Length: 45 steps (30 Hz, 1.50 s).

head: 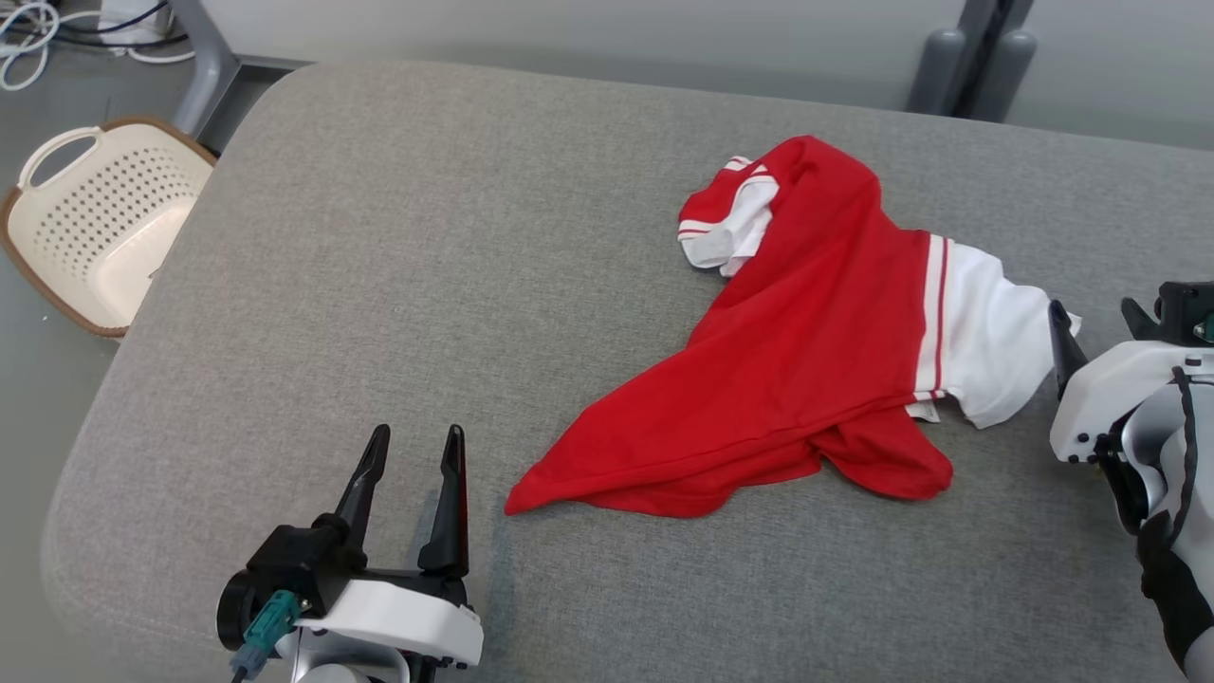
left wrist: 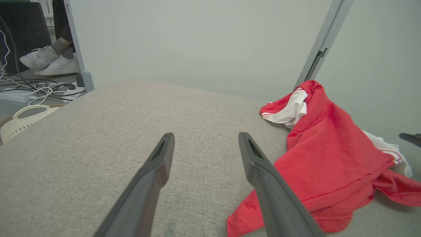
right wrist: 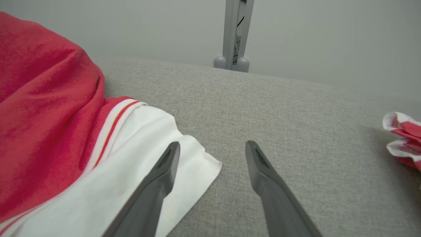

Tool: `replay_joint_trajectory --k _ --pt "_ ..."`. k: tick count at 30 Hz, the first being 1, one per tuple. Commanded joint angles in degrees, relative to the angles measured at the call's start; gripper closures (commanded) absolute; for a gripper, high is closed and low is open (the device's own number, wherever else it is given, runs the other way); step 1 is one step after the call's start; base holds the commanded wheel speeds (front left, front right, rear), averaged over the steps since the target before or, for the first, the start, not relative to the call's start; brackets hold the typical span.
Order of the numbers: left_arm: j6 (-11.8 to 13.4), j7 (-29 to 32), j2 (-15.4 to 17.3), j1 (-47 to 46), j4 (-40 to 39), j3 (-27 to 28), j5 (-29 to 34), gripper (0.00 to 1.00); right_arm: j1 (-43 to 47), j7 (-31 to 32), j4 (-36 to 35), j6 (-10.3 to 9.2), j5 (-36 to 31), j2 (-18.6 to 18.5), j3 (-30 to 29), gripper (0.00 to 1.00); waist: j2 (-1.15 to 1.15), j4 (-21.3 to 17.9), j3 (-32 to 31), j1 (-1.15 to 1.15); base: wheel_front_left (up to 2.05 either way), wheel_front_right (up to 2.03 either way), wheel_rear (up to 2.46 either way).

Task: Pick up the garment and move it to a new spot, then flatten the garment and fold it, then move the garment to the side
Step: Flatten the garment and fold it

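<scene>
Left claw (head: 418, 432), fingers apart and empty, near the near edge of the table (head: 427, 237), just beside the red tip of the garment (head: 816, 351). Right claw (head: 1091, 318), likewise apart and empty, toward the right edge, one finger over the garment's white end. The crumpled garment lies on the table's right half. Basket (head: 95, 228) beyond the left edge.

The right hand (head: 1093, 321) was cut off by the right edge of the head view. In the left wrist view a person's shoes (left wrist: 49, 62) were partly hidden behind a grey post (left wrist: 78, 52). In the right wrist view a red-and-white cloth (right wrist: 404, 138) was cut by the edge.
</scene>
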Motion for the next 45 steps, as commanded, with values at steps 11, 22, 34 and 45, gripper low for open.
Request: replay_joint_trajectory --k 11,22,34,45 --pt "0.0 0.0 0.2 -1.7 0.0 0.3 0.0 0.0 -2.9 3.3 5.9 0.01 -4.1 1.0 -6.2 0.55 0.0 1.1 1.8 0.0 0.0 0.0 0.0" --pt "-0.1 0.0 0.2 -2.5 0.7 0.6 0.9 0.0 -4.8 1.9 6.9 0.0 -4.7 3.2 -8.0 1.0 0.0 0.0 2.6 0.0 0.0 0.0 0.0" --pt "-0.1 0.0 0.2 -0.3 0.3 1.8 1.2 0.0 1.3 -4.5 2.1 0.0 1.7 4.5 -10.2 1.0 0.0 -5.5 -1.5 0.0 0.0 0.0 0.0" --pt "-0.2 0.0 0.3 1.6 0.5 2.4 1.7 0.0 16.2 -4.3 -11.7 0.0 7.3 3.2 -9.4 1.0 0.0 -11.5 -4.4 0.0 0.0 0.0 0.0"
